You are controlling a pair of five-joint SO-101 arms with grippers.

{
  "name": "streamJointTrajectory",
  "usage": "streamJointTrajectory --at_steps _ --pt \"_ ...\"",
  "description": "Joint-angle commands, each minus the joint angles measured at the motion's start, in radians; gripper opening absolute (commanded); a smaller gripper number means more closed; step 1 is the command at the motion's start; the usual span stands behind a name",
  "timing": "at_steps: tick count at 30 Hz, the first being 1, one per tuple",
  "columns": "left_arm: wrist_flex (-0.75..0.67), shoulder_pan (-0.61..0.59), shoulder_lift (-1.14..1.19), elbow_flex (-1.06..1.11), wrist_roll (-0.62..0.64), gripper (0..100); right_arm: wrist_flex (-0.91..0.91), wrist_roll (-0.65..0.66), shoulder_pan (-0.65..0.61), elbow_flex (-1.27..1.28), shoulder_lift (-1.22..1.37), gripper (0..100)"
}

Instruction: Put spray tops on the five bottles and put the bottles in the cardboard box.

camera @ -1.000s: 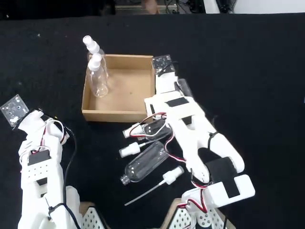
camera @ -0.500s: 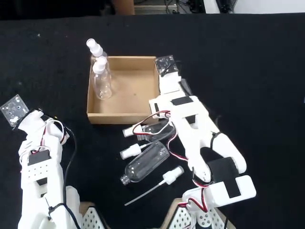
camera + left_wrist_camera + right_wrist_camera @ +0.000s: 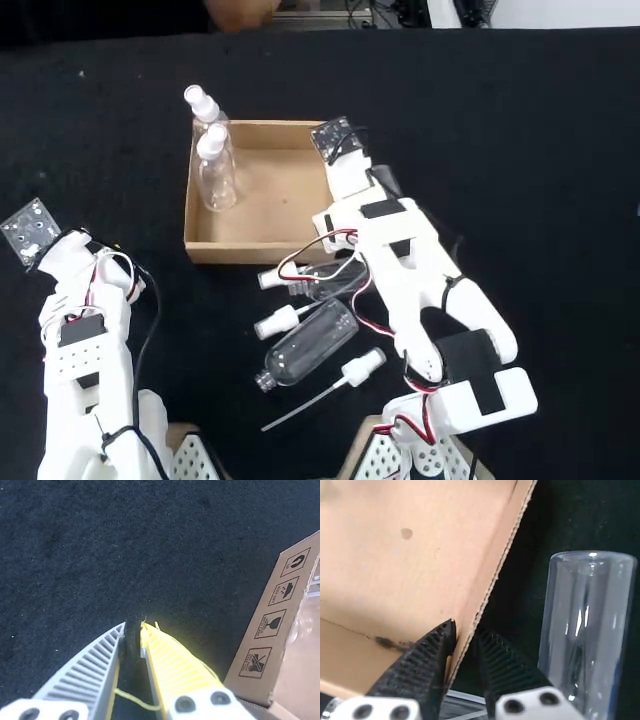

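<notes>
Right gripper pinching the cardboard box wall, a bottle standing inside the box — left gripper hanging almost closed over the black table

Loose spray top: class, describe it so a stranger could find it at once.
From the cardboard box, go down the high view. The loose spray top lies beyond the uncapped bottle; it trails a thin tube, joined to no bottle.

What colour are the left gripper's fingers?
Fingers: one yellow, one grey; best in left wrist view.
</notes>
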Motion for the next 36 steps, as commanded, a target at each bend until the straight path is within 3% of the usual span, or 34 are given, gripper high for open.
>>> streamJointTrajectory --at_steps 1,19,26,32,36 --pt "-0.021 0.007 -0.021 -0.013 0.008 4 0.017 0.041 0.031 -0.051 -0.008 1.0" --pt "-0.021 0.007 -0.021 -0.013 0.008 4 0.092 0.066 0.028 -0.101 -0.008 2.1" --pt "-0.021 0.007 -0.021 -0.013 0.008 4 0.118 0.015 0.029 -0.157 -0.013 22.1" --pt "-0.021 0.007 -0.021 -0.013 0.008 4 0.384 0.028 0.029 -0.297 -0.170 21.4" --pt "-0.021 0.007 -0.021 -0.013 0.008 4 0.644 0.253 0.035 -0.364 -0.278 21.1"
